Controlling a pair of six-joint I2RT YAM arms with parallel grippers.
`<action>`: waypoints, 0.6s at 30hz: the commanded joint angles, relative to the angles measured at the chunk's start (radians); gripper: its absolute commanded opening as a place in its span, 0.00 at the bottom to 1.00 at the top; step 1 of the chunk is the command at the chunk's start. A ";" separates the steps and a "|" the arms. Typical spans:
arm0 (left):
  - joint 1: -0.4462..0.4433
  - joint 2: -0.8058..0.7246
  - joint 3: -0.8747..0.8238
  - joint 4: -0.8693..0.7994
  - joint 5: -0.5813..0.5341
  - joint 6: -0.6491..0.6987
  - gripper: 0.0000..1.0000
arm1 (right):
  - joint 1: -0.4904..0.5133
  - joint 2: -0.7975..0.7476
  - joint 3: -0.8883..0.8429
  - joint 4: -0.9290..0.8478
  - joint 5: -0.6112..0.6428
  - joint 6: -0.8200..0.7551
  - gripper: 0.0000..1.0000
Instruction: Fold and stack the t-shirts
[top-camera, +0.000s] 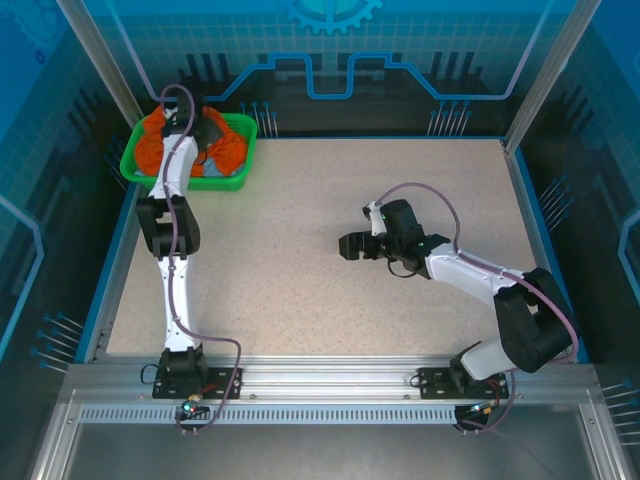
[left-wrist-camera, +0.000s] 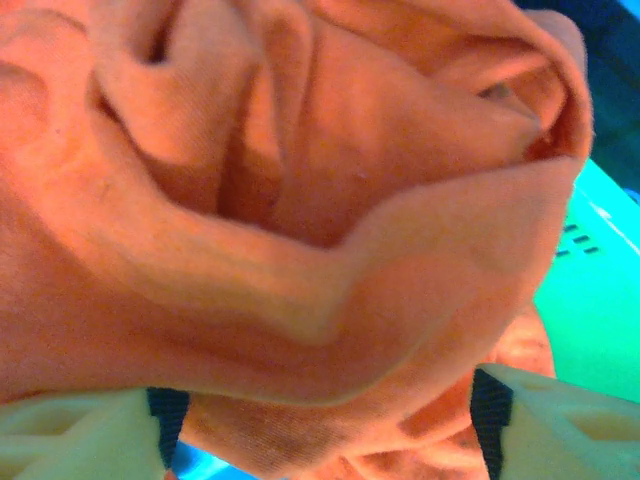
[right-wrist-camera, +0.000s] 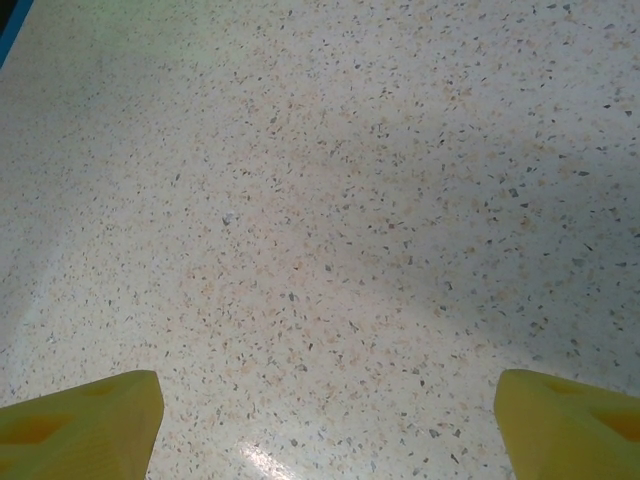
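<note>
**While the left gripper (left-wrist-camera: 322, 430) sits in the basket's cloth, the right gripper (top-camera: 348, 246) hangs open over bare table**

Because the orange t-shirt (left-wrist-camera: 300, 200) is crumpled into deep folds, no collar, hem or sleeve can be picked out. Its long axis and the way it points cannot be told. It lies in the green basket (top-camera: 180, 183), which stands at the far left corner of the table (top-camera: 300, 300), its longer side running roughly left to right. From above, orange cloth shows at both ends of the basket, with a patch of the pale blue t-shirt (top-camera: 212, 166) near the front rim, equally bunched and without a readable direction.

At the wrist, the left arm's pale fingers (left-wrist-camera: 80, 440) stand well apart, with a thick fold of orange cloth between and above them. The jaws are spread and no pinch on the cloth is visible.

Over the middle of the speckled table, to the right of centre, the right gripper points left. Its yellow fingers (right-wrist-camera: 80, 425) are wide apart, with bare tabletop between them.
</note>
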 joint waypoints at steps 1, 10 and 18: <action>0.014 0.023 0.049 0.032 -0.019 -0.014 0.59 | -0.013 0.012 0.030 -0.011 -0.022 0.009 0.87; -0.036 -0.203 -0.004 0.057 -0.129 0.006 0.00 | -0.022 0.028 0.045 -0.010 -0.029 0.010 0.86; -0.222 -0.592 -0.154 0.247 -0.280 0.205 0.00 | -0.025 0.001 0.009 0.020 -0.029 0.020 0.86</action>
